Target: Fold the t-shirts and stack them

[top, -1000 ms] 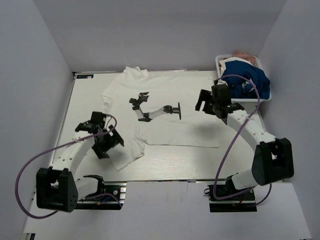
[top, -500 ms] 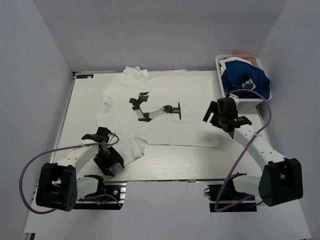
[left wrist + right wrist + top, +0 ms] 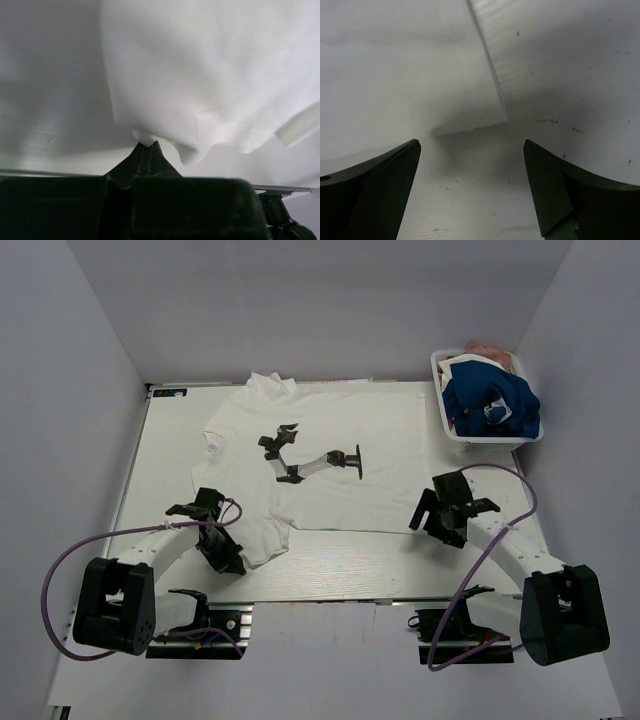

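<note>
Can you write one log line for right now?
left hand: shut on white t-shirt edge | right hand: open, near its corner

The spread t-shirt [image 3: 340,440] lies on the tabletop [image 3: 350,570] ahead of both arms. Its near left corner meets the tips of the left gripper [image 3: 149,145], and its near right corner lies just ahead of the right gripper [image 3: 471,142]. Well beyond the right gripper, off to its right, the basket [image 3: 445,420] stands at the tabletop's far corner with more t-shirts [image 3: 490,405] heaped in it
</note>
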